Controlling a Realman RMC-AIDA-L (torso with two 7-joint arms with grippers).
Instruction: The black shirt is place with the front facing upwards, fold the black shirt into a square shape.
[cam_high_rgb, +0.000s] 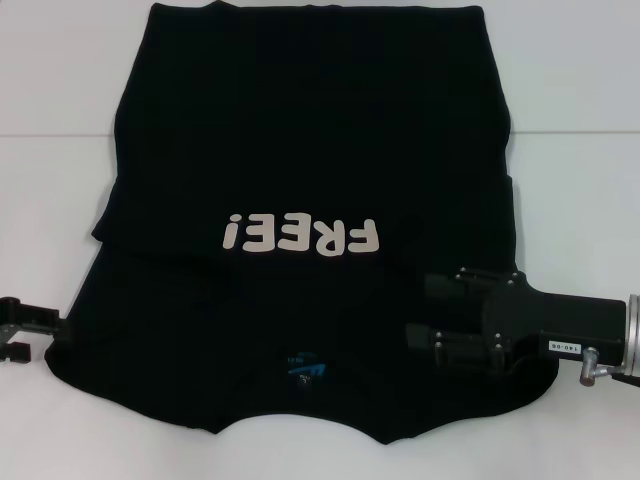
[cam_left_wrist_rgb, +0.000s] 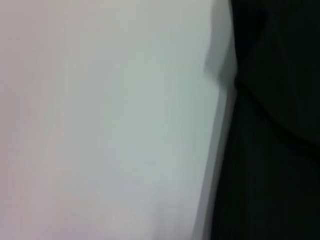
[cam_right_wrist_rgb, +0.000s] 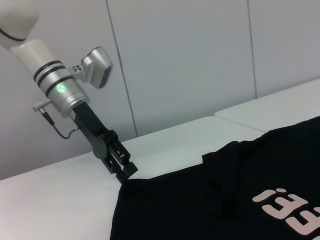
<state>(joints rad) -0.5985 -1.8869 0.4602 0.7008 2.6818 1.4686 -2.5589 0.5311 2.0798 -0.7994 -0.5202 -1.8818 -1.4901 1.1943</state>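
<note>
the left claw touches the black shirt (cam_high_rgb: 300, 130) and the right one is held above it, one at each near corner.

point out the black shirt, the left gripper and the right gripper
black shirt (cam_high_rgb: 300, 130), head view, plain cloth above the lettering
left gripper (cam_right_wrist_rgb: 125, 172), right wrist view, tip at the shirt's edge
right gripper (cam_high_rgb: 425, 310), head view, between its two fingers over the shirt

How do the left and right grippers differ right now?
The left gripper sits at the shirt's left edge, mostly over bare table; the right gripper lies well over the cloth near its right side. The right gripper's jaws stand apart; the left gripper's tips meet the shirt's edge, not yet pinching it. Both are near the collar end.
</note>
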